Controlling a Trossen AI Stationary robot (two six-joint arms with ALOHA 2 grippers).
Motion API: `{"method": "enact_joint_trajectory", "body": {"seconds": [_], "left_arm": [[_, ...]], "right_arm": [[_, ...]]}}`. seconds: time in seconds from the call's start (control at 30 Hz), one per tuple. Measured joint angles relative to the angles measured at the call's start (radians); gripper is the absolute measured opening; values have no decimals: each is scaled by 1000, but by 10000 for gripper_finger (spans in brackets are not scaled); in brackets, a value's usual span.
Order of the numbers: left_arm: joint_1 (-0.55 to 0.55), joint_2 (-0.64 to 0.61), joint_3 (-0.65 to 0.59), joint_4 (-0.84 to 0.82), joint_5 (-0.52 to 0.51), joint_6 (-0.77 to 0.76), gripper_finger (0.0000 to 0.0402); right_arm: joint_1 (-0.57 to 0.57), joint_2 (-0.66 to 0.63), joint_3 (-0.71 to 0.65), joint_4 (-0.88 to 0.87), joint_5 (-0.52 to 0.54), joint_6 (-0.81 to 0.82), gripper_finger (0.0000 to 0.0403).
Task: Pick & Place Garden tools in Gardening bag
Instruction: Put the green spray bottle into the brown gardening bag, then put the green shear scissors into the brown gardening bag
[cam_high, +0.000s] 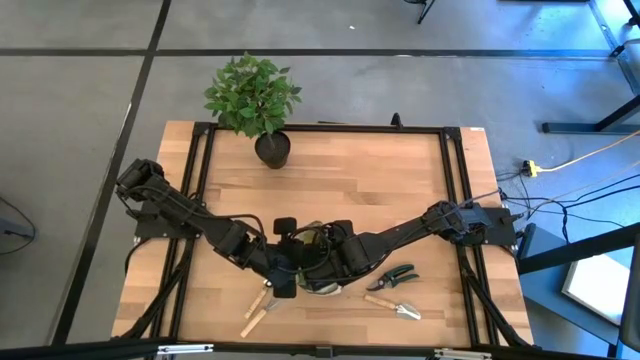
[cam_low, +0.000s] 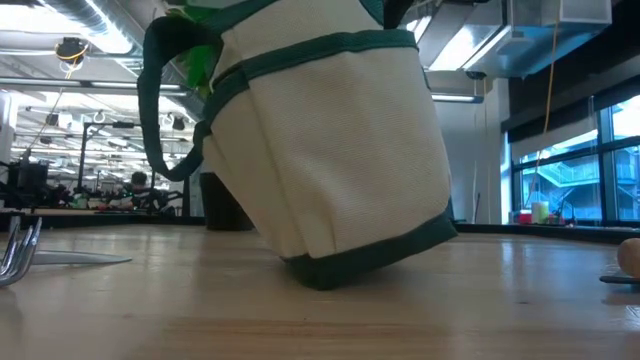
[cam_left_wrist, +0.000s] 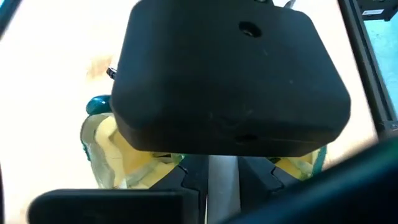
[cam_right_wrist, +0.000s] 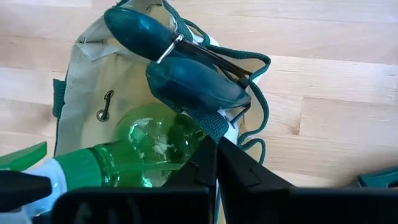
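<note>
Gardening bag (cam_right_wrist: 81, 93) rim, at the front-middle of the desk (cam_high: 350, 170), is pinched by the right hand (cam_right_wrist: 214, 146): its two dark fingers are closed together on the green-trimmed edge of the fabric, right beside a pair of dark teal-handled pruners (cam_right_wrist: 168, 56) lying across the bag's mouth. Inside the bag, just below those pruners, a green translucent spray bottle (cam_right_wrist: 134, 152) lies on its side, its neck pointing toward the bag's wall. The left hand (cam_high: 285, 270) hovers over the same bag from the other side; its fingers are nearly together, but whether they grip anything cannot be told, since the other arm's housing blocks most of its wrist view. From desk height the bag (cam_low: 330, 150) is tilted, one side of its base lifted off the wood. Out on the desk, another pair of green-handled pruners (cam_high: 392, 277) lies right of the bag, a wooden-handled trowel (cam_high: 393, 307) near it, and two wooden-handled tools (cam_high: 258, 308) left of the bag. A leafy plant in a black pot (cam_high: 272, 150) stands at the far edge.
</note>
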Motion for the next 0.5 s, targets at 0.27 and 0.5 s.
{"method": "enact_joint_trajectory", "body": {"seconds": [0.27,0.5], "left_arm": [[-9,1,0,1,-35,8,117],[-12,1,-1,0,-24,-26,195]], "right_arm": [[0,0,0,3,0,0,6],[1,0,1,3,0,-4,6]]}}
